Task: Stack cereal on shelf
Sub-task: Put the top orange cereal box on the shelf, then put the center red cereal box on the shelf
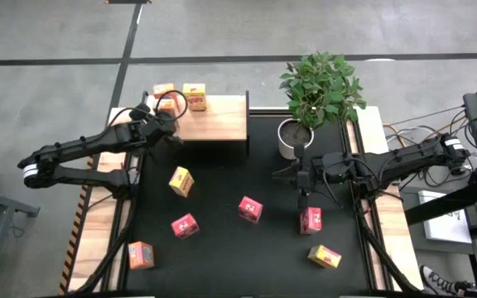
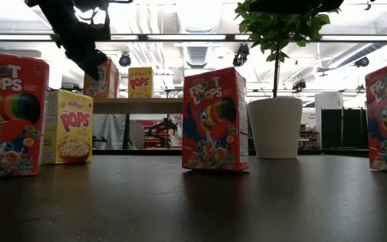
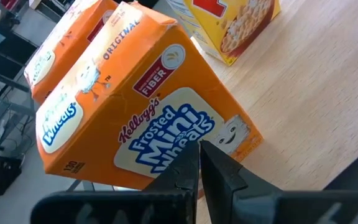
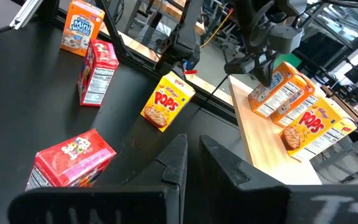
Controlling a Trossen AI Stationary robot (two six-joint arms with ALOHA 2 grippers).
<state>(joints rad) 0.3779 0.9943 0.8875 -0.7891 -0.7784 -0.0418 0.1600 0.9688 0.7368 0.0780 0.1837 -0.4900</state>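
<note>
The wooden shelf [image 1: 218,120] stands at the table's far side. Two orange cereal boxes [image 1: 164,93] and a yellow one [image 1: 195,97] stand on its left part. My left gripper [image 1: 166,109] is shut at the nearer orange box [image 3: 142,106], its tips at that box's printed front. My right gripper [image 1: 303,197] is slightly open and empty over the table, just beyond a red box [image 1: 310,220] that stands on the black top. Other boxes rest on the table: yellow [image 1: 181,181], red [image 1: 250,209], red [image 1: 185,225], orange [image 1: 142,255], yellow [image 1: 325,257]. My left gripper's shut fingertips [image 3: 191,155] stand at the lower part of the orange box's printed front [image 3: 166,140], coming from the table's near-left side and slanting down. I cannot tell whether they touch it. The box stands on the shelf top [image 3: 316,106].
A white pot with a green plant [image 1: 291,139] stands right of the shelf, close to my right arm. Pale wooden strips [image 1: 98,223] run along the table's left and right sides. Free black table top lies between the scattered boxes [image 1: 222,248].
</note>
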